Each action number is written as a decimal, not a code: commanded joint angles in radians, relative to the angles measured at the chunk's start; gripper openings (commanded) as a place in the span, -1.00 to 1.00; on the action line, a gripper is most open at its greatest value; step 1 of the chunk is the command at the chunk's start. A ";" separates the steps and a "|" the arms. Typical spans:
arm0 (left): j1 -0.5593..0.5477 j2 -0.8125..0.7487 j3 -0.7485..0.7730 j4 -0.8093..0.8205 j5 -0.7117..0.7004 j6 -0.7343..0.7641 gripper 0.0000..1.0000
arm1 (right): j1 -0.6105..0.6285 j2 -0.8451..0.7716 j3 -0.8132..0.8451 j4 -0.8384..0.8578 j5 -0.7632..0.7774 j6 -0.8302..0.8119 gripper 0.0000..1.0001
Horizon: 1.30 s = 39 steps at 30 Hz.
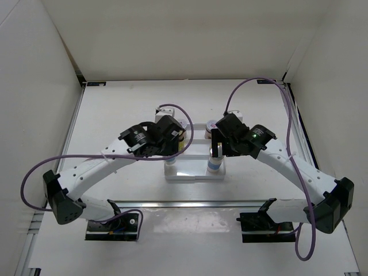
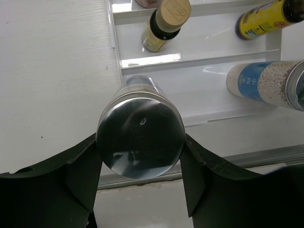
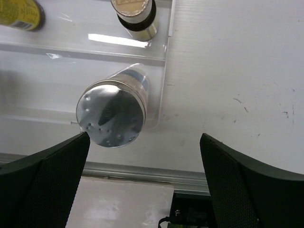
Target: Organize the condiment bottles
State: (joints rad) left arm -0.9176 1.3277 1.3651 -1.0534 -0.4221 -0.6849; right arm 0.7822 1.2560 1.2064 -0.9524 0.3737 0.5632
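Counter (image 1: pixel 121 115): white, matte, with a faint ribbed grain in the wrist views. A few small dark scuffs (image 3: pixel 241 103) sit on it to the right of the tray, and the left wrist view shows one speck (image 2: pixel 42 137).

Tray (image 1: pixel 194 175): white, glossy, rectangular, lying flat near the counter's middle. Three long slots run side by side, divided by low raised ribs (image 2: pixel 156 59). Light glares off its floor.

Aluminium rail (image 1: pixel 195 202): crosses the counter just in front of the tray, parallel to its long side, not touching it.

White panels (image 1: pixel 172 34) close off the back and both sides. Dark edging (image 1: pixel 73 123) runs along the counter's left and right borders.
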 commanded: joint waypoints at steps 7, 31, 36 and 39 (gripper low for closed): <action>-0.041 0.106 0.071 0.112 0.019 0.001 -0.77 | 0.006 -0.050 -0.019 -0.040 0.051 0.033 1.00; -0.041 0.177 -0.061 0.194 -0.001 0.008 0.40 | 0.006 -0.070 -0.028 -0.068 0.080 0.043 1.00; -0.041 0.148 -0.052 0.194 -0.010 0.019 1.00 | 0.006 -0.070 -0.019 -0.077 0.090 0.043 1.00; -0.041 0.124 -0.032 0.194 -0.033 0.042 1.00 | 0.006 -0.058 0.001 -0.086 0.099 0.034 1.00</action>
State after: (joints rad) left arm -0.9531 1.5219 1.2984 -0.8810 -0.4118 -0.6617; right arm 0.7822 1.2041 1.1797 -1.0054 0.4335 0.5926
